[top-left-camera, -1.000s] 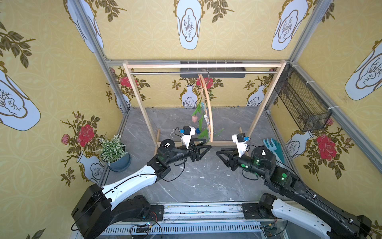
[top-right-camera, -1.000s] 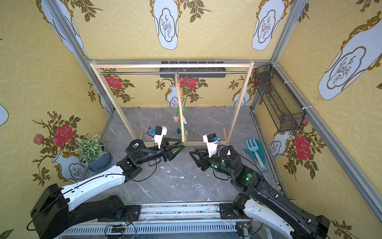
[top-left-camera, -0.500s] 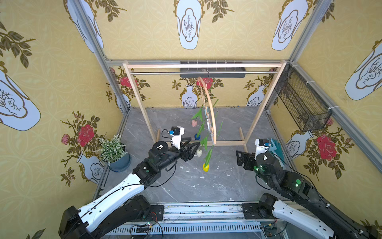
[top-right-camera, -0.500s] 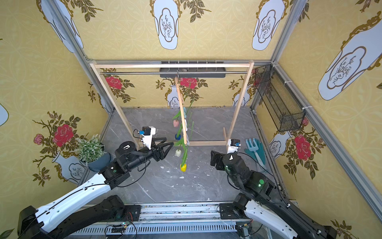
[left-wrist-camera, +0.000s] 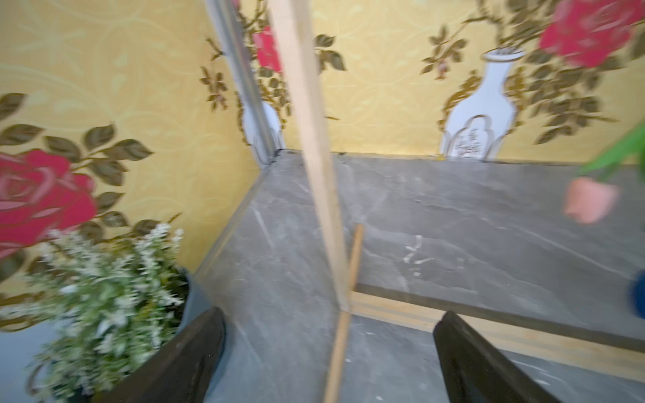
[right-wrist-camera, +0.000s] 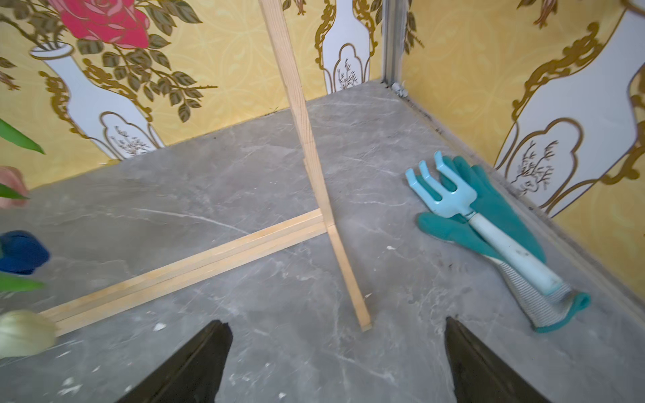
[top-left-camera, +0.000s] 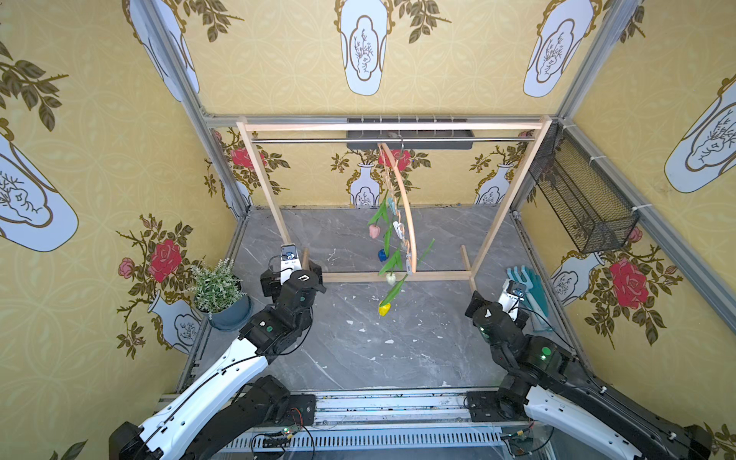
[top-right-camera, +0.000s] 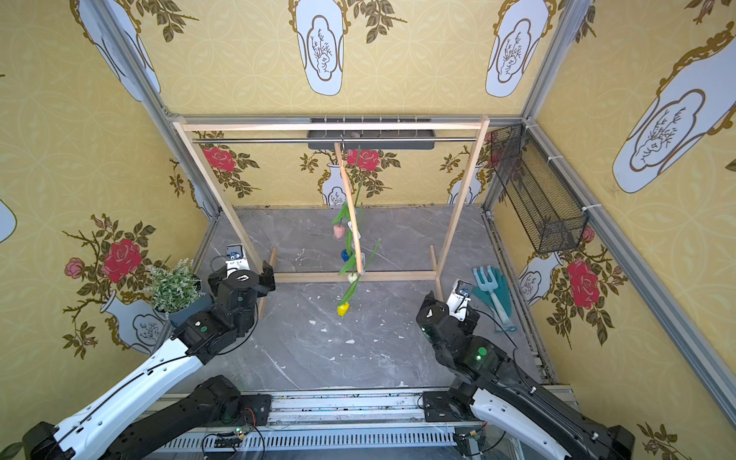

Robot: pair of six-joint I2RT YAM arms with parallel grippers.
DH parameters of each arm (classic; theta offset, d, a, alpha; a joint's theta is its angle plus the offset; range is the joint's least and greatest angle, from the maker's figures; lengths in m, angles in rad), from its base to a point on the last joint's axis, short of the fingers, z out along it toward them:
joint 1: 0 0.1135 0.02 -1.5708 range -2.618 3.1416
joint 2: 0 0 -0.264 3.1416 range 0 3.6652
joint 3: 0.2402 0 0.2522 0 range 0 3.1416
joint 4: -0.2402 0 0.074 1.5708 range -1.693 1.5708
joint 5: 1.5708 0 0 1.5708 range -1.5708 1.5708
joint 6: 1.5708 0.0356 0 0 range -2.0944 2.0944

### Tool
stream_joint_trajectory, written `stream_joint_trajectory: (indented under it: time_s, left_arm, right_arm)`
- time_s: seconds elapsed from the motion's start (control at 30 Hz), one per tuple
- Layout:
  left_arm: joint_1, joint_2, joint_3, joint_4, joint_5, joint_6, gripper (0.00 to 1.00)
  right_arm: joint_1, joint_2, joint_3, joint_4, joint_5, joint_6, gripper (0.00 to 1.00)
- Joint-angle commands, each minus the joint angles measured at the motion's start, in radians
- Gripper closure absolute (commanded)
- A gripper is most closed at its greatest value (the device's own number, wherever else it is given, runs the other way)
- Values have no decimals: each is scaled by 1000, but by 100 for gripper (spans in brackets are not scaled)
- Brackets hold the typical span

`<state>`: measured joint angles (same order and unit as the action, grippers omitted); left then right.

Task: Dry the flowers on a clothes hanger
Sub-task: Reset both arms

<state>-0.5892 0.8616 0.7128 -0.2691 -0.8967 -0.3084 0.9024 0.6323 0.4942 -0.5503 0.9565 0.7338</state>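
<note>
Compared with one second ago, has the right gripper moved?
Yes. The right gripper has drawn away from the clothes hanger, out to the rack's right post.

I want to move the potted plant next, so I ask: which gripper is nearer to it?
Left. The left gripper is open just beside the potted plant, by the rack post. The right gripper is across the floor, near the hand rake.

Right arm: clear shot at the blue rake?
Probably yes. The right gripper is open and empty, the rake lies exposed on the glove nearby, and nothing stands between them.
</note>
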Motion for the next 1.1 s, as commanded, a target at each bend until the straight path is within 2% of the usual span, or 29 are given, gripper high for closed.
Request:
stream_joint_trajectory:
  time_s: [0.0, 0.07, 0.13, 0.17, 0.3, 0.37, 0.47, 0.53, 0.63, 0.73, 0.77, 0.87, 0.9, 0.97, 1.07]
  left_arm:
    - [139, 30, -41, 77, 5, 30, 0]
    - [266, 61, -79, 152, 74, 35, 0]
    - [358, 96, -102, 203, 128, 41, 0]
    - [403, 117, -106, 217, 142, 34, 0]
    - [554, 160, -167, 329, 242, 4, 0]
    - [612, 173, -218, 427, 278, 2, 1]
    - [654, 187, -256, 523, 292, 21, 0]
    - [658, 186, -292, 594, 312, 41, 0]
    - [670, 203, -348, 716, 400, 69, 0]
    - [678, 249, -301, 672, 479, 87, 0]
    - [681, 259, -292, 667, 511, 102, 0]
    - [681, 276, -297, 667, 585, 151, 0]
    - [678, 285, -321, 683, 578, 152, 0]
    - [680, 300, -390, 832, 555, 145, 0]
    - [677, 331, -396, 851, 681, 195, 0]
  right_arm:
    - [-74, 69, -49, 216, 123, -80, 2]
    - [-239, 99, -103, 408, -95, -229, 2]
    - [-435, 119, -134, 492, -334, -232, 2]
    - [-538, 131, -148, 526, -414, -219, 2]
    - [-868, 199, -171, 616, -568, -179, 2]
    - [-987, 249, -174, 675, -615, -236, 2]
    - [-1051, 320, -189, 719, -511, -259, 2]
    - [-1058, 356, -224, 805, -515, -282, 3]
    - [-1058, 423, -285, 1017, -597, -357, 2]
    - [-1042, 504, -306, 1220, -696, -426, 3]
    - [-1036, 549, -304, 1294, -761, -495, 3]
    - [-1003, 710, -290, 1451, -849, -590, 2]
    - [-993, 761, -293, 1515, -868, -612, 2]
    - [-964, 796, -323, 1587, -876, -640, 2]
    - [-971, 803, -329, 1606, -864, -627, 3]
